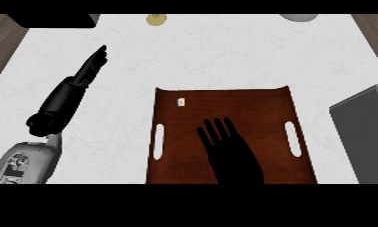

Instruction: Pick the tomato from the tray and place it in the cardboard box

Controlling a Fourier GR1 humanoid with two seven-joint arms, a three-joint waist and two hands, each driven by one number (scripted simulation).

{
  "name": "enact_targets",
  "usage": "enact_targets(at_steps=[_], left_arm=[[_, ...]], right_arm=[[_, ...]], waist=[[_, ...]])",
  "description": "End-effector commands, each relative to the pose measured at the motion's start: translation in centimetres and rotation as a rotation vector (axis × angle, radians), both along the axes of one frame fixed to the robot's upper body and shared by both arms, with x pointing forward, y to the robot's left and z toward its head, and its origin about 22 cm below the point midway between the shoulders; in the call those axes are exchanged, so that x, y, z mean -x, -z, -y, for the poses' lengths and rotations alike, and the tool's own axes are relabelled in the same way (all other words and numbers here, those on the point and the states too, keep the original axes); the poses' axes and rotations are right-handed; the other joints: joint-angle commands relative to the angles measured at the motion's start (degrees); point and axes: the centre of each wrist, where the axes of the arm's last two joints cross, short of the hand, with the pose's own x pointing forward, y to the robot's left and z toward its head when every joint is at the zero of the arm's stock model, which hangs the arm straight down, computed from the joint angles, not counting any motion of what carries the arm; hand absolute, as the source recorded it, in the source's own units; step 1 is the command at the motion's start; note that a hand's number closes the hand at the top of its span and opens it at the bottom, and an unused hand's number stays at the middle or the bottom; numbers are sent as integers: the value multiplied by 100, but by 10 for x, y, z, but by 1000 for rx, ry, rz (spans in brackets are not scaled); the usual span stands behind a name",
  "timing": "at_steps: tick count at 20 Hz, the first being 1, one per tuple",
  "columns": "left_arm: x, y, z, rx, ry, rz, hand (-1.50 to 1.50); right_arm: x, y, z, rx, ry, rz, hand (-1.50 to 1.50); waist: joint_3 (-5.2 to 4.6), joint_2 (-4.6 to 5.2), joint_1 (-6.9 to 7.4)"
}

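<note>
Both hands have straight, slightly spread fingers and hold nothing. The right hand (230,153) hovers flat over the brown tray (177,171), probably poised to reach down. The left hand (92,66) rests out on the white counter (221,51). No tomato shows anywhere; it may lie hidden beneath the right hand.

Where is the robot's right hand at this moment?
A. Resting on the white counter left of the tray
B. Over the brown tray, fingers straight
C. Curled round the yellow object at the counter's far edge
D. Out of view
B: the right hand shows as a flat open hand with straight fingers over the brown tray, between its two white handle slots.
</note>
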Motion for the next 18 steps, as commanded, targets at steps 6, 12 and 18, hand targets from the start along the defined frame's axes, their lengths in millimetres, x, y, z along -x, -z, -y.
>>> enact_targets(at_steps=[6, 12, 18], left_arm=[[-10, 11, -2, 14, 12, -11, 0], [8, 10, -6, 10, 2, -13, 0], [-3, -14, -6, -6, -8, 9, 0]], right_arm=[[-14, 28, 9, -20, -14, -49, -150], [-2, 29, 14, -54, -177, 72, 150], [-15, 50, 10, -73, -243, 161, 150]], waist=[[28, 13, -2], [28, 3, 3], [29, 8, 7]])
